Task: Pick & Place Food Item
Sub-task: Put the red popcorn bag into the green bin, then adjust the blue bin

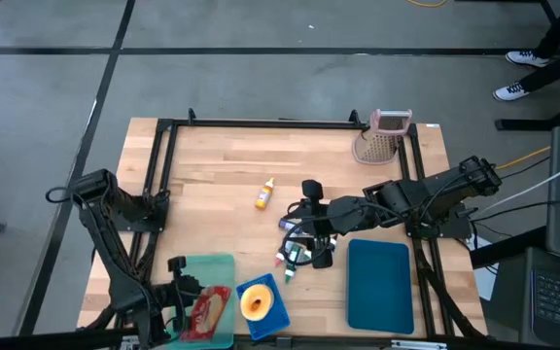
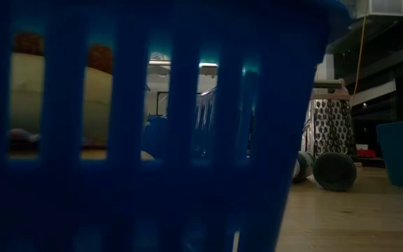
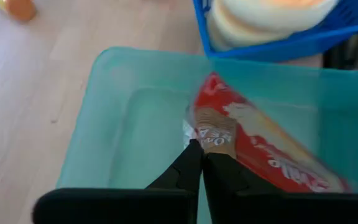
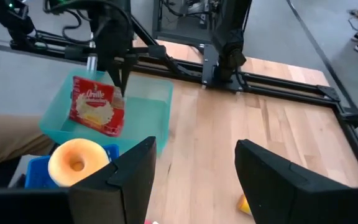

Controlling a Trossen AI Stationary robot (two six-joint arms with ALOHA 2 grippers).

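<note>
A red snack packet (image 3: 260, 149) sits in the teal tray (image 3: 123, 124) at the table's near left, and my left gripper (image 3: 199, 149) is shut on its end. In the right wrist view the packet (image 4: 95, 106) stands tilted in the tray, below the left gripper (image 4: 122, 84). A donut (image 1: 255, 301) lies in the blue basket (image 1: 278, 326) right of the tray. My right gripper (image 4: 194, 180) hangs open above the table's middle, with nothing between its fingers. My left gripper pinches the packet's upper end (image 3: 205, 134), by the crimped seal, between its two fingertips. The fingers slant down from the table's near left side. The packet hangs tilted below them, its lower end (image 4: 98, 129) inside the teal tray.
An orange bottle (image 1: 263, 194) lies at mid-table. Small green and white items (image 1: 295, 253) lie under the right arm. A grater (image 1: 382, 136) stands at the far right and a teal tray (image 1: 379, 282) lies near right. A black frame (image 1: 261, 123) borders the table.
</note>
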